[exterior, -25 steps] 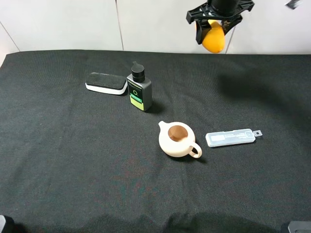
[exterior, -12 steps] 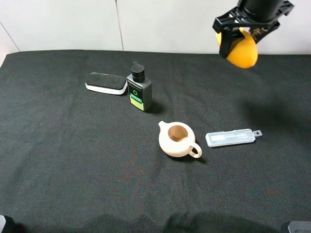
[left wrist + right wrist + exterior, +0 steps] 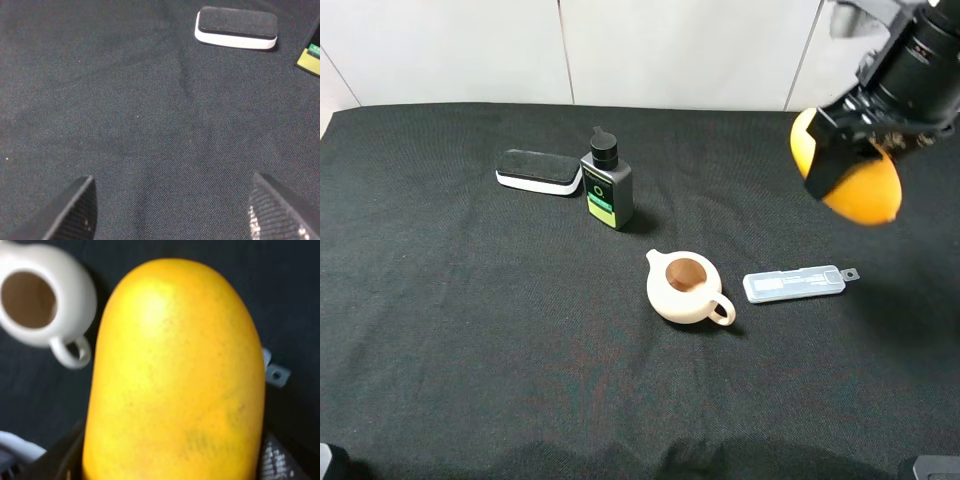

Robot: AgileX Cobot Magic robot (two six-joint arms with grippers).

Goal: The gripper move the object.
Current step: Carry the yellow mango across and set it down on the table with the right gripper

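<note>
My right gripper [image 3: 855,165] is shut on the glossy orange-yellow mango-like object [image 3: 865,190] and holds it in the air over the right side of the black table, above and right of the clear plastic case [image 3: 793,283]. In the right wrist view the object [image 3: 175,375] fills most of the frame, with the cream teapot [image 3: 42,305] at the upper left. My left gripper [image 3: 170,210] is open and empty, high over bare black cloth; it does not show in the high view.
A cream teapot [image 3: 685,287] sits mid-table. A black bottle with a green label [image 3: 606,184] and a black-and-white eraser block [image 3: 538,171] stand at the back left; the block also shows in the left wrist view [image 3: 236,28]. The black cloth [image 3: 470,330] covers the table.
My right gripper has carried the object from the back of the table, rightward and toward the front. Teapot, bottle, eraser and case have not moved.
</note>
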